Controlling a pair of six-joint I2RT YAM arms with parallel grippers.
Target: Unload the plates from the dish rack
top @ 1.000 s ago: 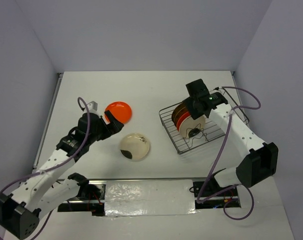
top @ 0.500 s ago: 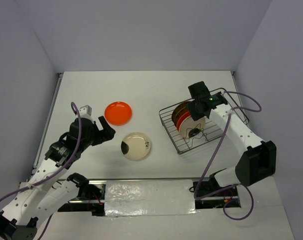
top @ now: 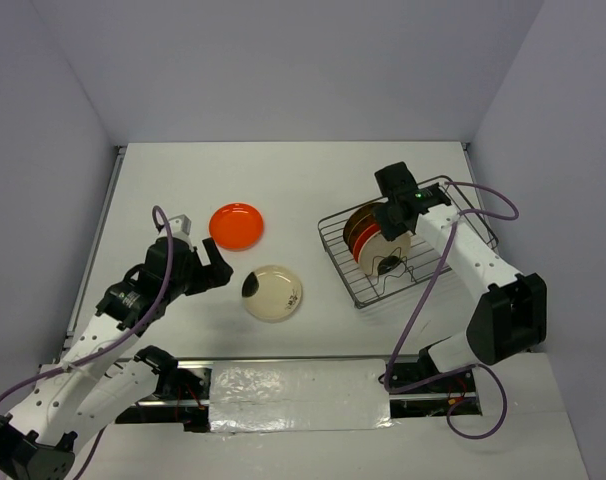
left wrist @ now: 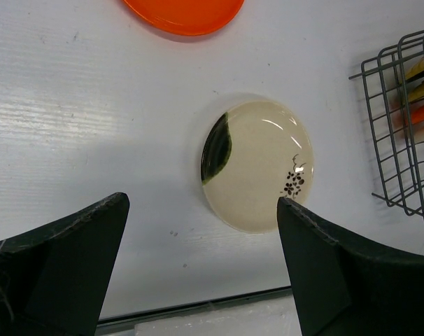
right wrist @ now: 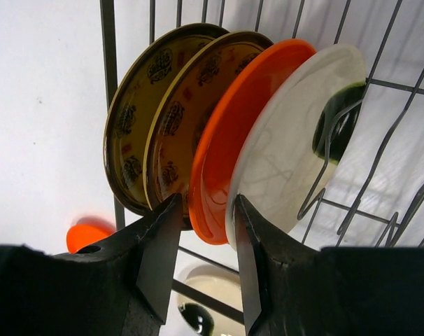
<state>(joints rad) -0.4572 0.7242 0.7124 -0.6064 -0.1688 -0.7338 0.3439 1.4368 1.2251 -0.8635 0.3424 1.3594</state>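
The dish rack [top: 335, 250] stands at the right with several plates upright in it: two dark brown patterned plates [right wrist: 135, 119], an orange-red plate [right wrist: 240, 119] and a cream plate [right wrist: 296, 140]. My right gripper [top: 388, 225] reaches down into the rack. In the right wrist view the right gripper [right wrist: 207, 203] has its jaws part open at the rim of the orange-red plate. A second orange-red plate [top: 236, 225] and a second cream plate [top: 273, 292] lie flat on the table. My left gripper [top: 218, 262] is open and empty, just left of that cream plate [left wrist: 257, 164].
The rack's near corner [left wrist: 401, 140] shows at the right edge of the left wrist view. A taped strip [top: 293, 395] runs along the table's front edge between the arm bases. Purple walls close in the table on three sides.
My left arm has drawn back toward the front left, away from the flat orange-red plate. My right gripper came down onto the plates in the rack and is still closing.
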